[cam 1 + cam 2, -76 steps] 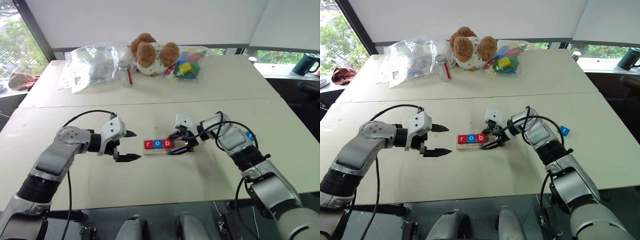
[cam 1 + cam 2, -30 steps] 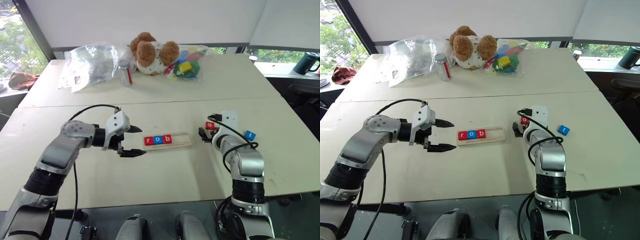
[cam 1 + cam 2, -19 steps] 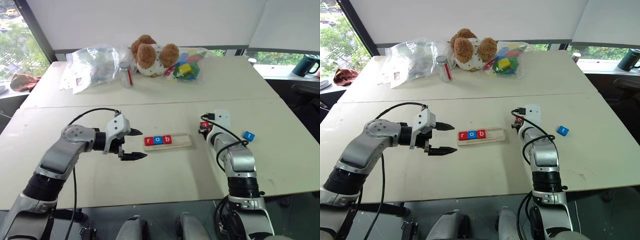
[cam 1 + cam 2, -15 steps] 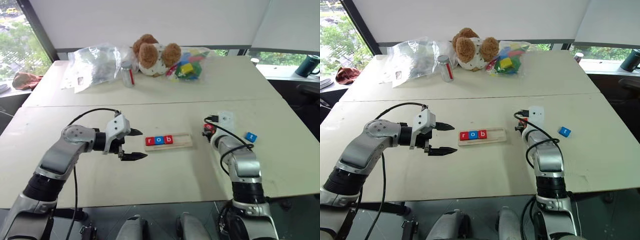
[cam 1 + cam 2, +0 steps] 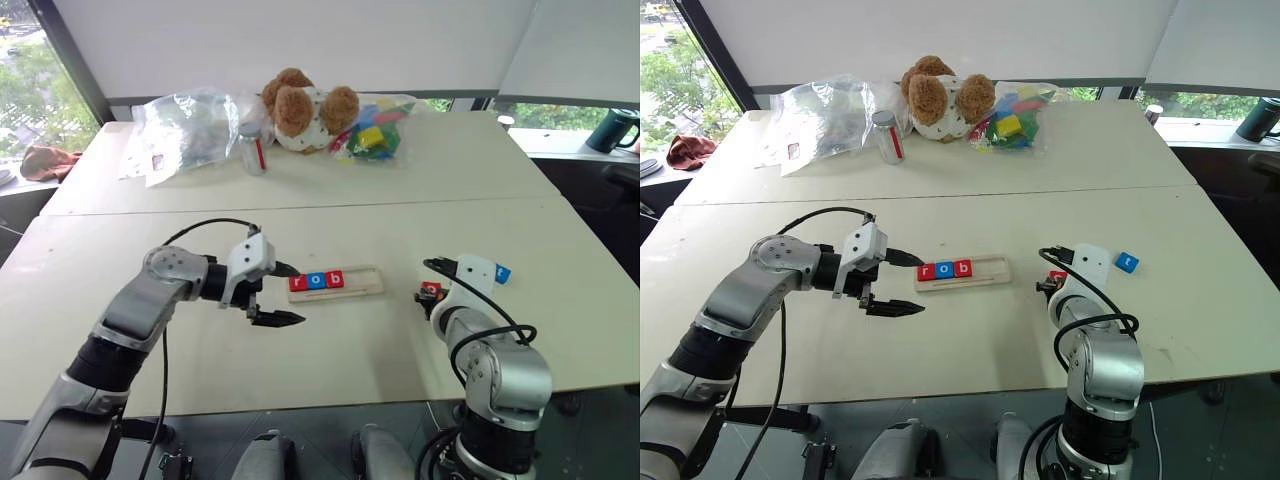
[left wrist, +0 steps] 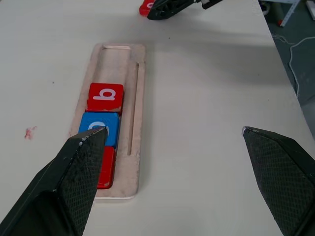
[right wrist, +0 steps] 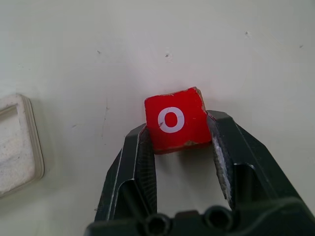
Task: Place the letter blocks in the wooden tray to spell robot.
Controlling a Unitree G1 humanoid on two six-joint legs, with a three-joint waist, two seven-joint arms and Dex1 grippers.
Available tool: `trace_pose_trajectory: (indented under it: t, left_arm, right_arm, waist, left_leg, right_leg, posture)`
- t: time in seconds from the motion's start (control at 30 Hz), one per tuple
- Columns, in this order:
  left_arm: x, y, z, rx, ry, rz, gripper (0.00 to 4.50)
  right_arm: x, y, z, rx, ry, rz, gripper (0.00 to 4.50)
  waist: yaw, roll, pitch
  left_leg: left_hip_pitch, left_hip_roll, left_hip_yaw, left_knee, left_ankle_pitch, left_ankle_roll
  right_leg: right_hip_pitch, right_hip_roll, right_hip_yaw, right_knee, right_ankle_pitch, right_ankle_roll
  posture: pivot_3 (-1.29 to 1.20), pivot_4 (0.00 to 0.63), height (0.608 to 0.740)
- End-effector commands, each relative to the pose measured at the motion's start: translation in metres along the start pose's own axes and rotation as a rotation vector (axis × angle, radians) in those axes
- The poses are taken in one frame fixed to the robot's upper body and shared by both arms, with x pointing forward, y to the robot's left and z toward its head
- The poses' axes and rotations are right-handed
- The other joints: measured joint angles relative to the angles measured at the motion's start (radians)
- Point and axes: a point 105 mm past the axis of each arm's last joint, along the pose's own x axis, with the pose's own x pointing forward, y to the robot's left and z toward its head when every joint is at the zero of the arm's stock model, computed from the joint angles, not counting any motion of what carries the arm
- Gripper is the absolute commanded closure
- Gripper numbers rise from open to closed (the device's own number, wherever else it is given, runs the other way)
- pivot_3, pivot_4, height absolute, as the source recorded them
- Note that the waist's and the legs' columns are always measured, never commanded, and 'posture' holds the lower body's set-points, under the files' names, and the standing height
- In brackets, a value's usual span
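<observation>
The left gripper (image 5: 902, 284) has its two black fingers wide apart. The wooden tray (image 5: 985, 270) lies just past its tips, with three letter blocks (image 5: 944, 269) inside: red, blue, red. On the tray's other side, the right gripper (image 5: 1048, 283) is at a small red block (image 5: 1057, 277). A blue block (image 5: 1126, 262) sits on the table (image 5: 970, 340) just beyond that hand.

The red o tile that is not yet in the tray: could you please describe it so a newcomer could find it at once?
Start at the wooden tray mid-table, holding three tiles, and look to the robot's right, to the right gripper. The red o tile sits pinched between its black fingers. The other loose tile, the t tile further right, is blue.
</observation>
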Motion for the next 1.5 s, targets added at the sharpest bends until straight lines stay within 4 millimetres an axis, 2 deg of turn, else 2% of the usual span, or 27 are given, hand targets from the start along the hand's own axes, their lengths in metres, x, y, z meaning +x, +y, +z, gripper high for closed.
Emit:
trace_pose_trajectory:
  t: [0.03,0.13,0.3,0.33,0.37,0.43,0.47,0.57,0.67,0.83,1.13,1.3,1.4,1.47,1.5]
  left_arm:
    - [-0.001,0.003,0.009,0.048,-0.011,-0.002,0.0]
    - [-0.005,0.007,0.006,0.045,0.0,0.016,0.0]
    - [-0.019,0.016,-0.005,0.021,0.03,0.067,0.0]
    - [-0.022,0.017,-0.007,0.016,0.035,0.075,0.0]
    - [-0.024,0.019,-0.01,0.01,0.041,0.087,0.0]
    - [-0.027,0.022,-0.013,-0.008,0.039,0.107,0.0]
    - [-0.028,0.024,-0.014,-0.021,0.033,0.118,0.0]
    - [-0.027,0.027,-0.025,-0.036,0.059,0.133,0.0]
    - [-0.029,0.026,-0.026,-0.044,0.059,0.137,0.0]
    - [-0.036,0.024,-0.025,-0.045,0.067,0.157,0.0]
    - [-0.041,0.017,-0.029,-0.066,0.084,0.182,0.0]
    - [-0.041,0.015,-0.026,-0.07,0.082,0.182,0.0]
    - [-0.042,0.014,-0.024,-0.068,0.082,0.187,0.0]
    - [-0.042,0.013,-0.023,-0.066,0.083,0.19,0.0]
    - [-0.042,0.013,-0.023,-0.066,0.083,0.191,0.0]
  right_arm:
    - [0.002,-0.003,-0.005,0.003,0.025,0.005,1.41]
    - [-0.005,-0.006,0.015,-0.057,-0.054,0.026,0.03]
    - [-0.018,-0.011,0.069,-0.272,-0.259,0.133,0.03]
    - [-0.018,-0.007,0.077,-0.308,-0.285,0.197,0.03]
    - [-0.019,0.005,0.082,-0.394,-0.301,0.36,0.03]
    - [-0.025,0.017,0.082,-0.58,-0.325,0.615,0.03]
    - [-0.027,0.015,0.078,-0.657,-0.312,0.716,0.03]
    - [-0.02,-0.008,0.079,-0.839,-0.295,0.854,0.03]
    - [-0.014,-0.027,0.073,-0.916,-0.236,0.961,0.03]
    - [0.01,-0.052,0.059,-0.974,-0.162,0.987,0.03]
    - [0.021,-0.044,0.048,-0.939,-0.198,1.045,0.03]
    - [0.026,-0.044,0.039,-0.948,-0.156,1.064,0.03]
    - [0.031,-0.049,0.033,-0.937,-0.118,1.062,0.85]
    - [0.033,-0.051,0.031,-0.931,-0.1,1.064,1.88]
    - [0.033,-0.052,0.031,-0.929,-0.098,1.065,2.54]
  waist:
    - [0.001,0.0,0.0]
    - [0.003,0.0,0.0]
    - [0.001,0.001,0.001]
    - [-0.002,0.001,0.001]
    - [-0.004,0.001,0.001]
    - [-0.003,0.0,0.001]
    - [-0.002,0.0,0.001]
    - [0.004,0.0,0.001]
    - [0.003,-0.001,0.002]
    - [0.002,-0.001,0.002]
    - [0.003,-0.001,0.002]
    - [0.007,-0.001,0.002]
    - [0.005,-0.001,0.002]
    - [0.004,-0.001,0.001]
    - [0.004,-0.001,0.001]
  left_leg:
    - [0.0,0.0,0.0,0.0,0.0,0.0]
    - [0.0,0.0,0.0,0.0,0.0,0.0]
    - [0.0,-0.001,0.0,0.0,0.0,0.001]
    - [0.0,-0.001,0.0,0.0,0.0,0.001]
    - [0.0,0.0,0.0,0.0,0.0,0.001]
    - [0.0,0.0,0.0,-0.001,-0.001,0.001]
    - [0.001,0.001,0.0,-0.001,-0.001,0.001]
    - [0.0,0.002,0.0,-0.001,-0.002,0.004]
    - [0.0,0.001,0.002,0.0,-0.002,0.004]
    - [0.0,0.001,0.002,0.001,-0.002,0.004]
    - [0.0,0.001,0.002,0.001,-0.002,0.003]
    - [0.0,0.001,0.002,0.001,-0.002,0.003]
    - [0.0,0.001,0.002,0.001,-0.002,0.003]
    - [0.0,0.001,0.002,0.001,-0.002,0.003]
    - [0.0,0.001,0.002,0.001,-0.002,0.003]
  right_leg:
    - [0.0,0.0,0.0,0.0,0.0,0.0]
    - [0.0,0.0,0.0,0.0,0.0,0.0]
    - [0.0,-0.001,-0.001,-0.002,0.0,0.0]
    - [0.0,0.0,-0.001,-0.002,0.0,0.0]
    - [0.0,0.0,-0.001,-0.002,0.0,0.0]
    - [0.001,0.001,-0.001,-0.003,0.0,0.0]
    - [0.002,0.002,-0.002,-0.004,0.0,0.0]
    - [0.003,0.003,-0.003,-0.006,0.0,0.0]
    - [0.004,0.001,-0.002,-0.007,0.0,0.001]
    - [0.004,-0.002,-0.001,-0.007,0.0,0.001]
    - [0.002,-0.004,0.001,-0.006,0.0,0.0]
    - [0.002,-0.004,0.0,-0.006,0.0,0.0]
    - [0.002,-0.004,0.0,-0.006,0.0,0.0]
    - [0.002,-0.004,0.0,-0.006,0.0,0.0]
    - [0.002,-0.004,0.0,-0.006,0.0,0.0]
  posture:
    - [0.0,0.15,0.74]
    - [0.0,0.15,0.74]
    - [0.0,0.15,0.74]
    - [0.0,0.15,0.74]
    - [0.0,0.15,0.74]
    - [0.0,0.15,0.74]
    - [0.0,0.15,0.74]
    - [0.0,0.15,0.74]
    - [0.0,0.15,0.74]
    - [0.0,0.15,0.74]
    - [0.0,0.15,0.74]
    - [0.0,0.15,0.74]
    - [0.0,0.15,0.74]
    - [0.0,0.15,0.74]
    - [0.0,0.15,0.74]
